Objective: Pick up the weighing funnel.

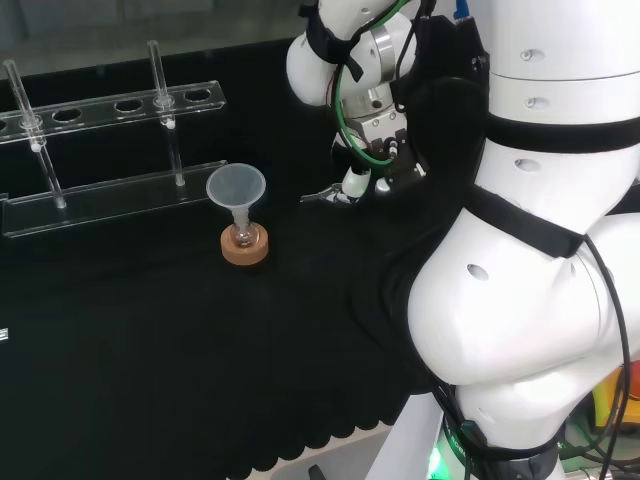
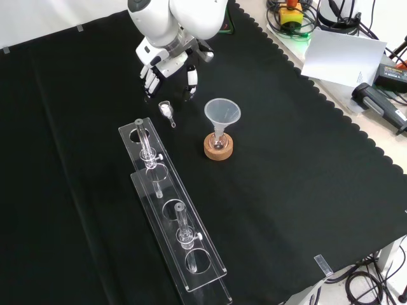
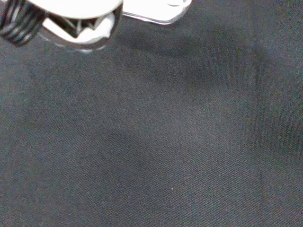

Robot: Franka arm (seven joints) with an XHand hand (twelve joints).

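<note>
Front view: the weighing funnel (image 2: 166, 112) lies at 6 o'clock from the hand (image 2: 167, 62), whose fingers are spread and empty. It's probably light, slick and breakable, so I'd pinch the scoop's rim.

Cloth (image 3: 165, 142) matt and woven — rack (image 2: 202, 244) glossy clear plastic, ring (image 1: 245, 253) rough cork.

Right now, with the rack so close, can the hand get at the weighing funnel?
Probably yes: the open hand hovers right beside the weighing funnel, nothing between them; the rack lies on its other side.
</note>
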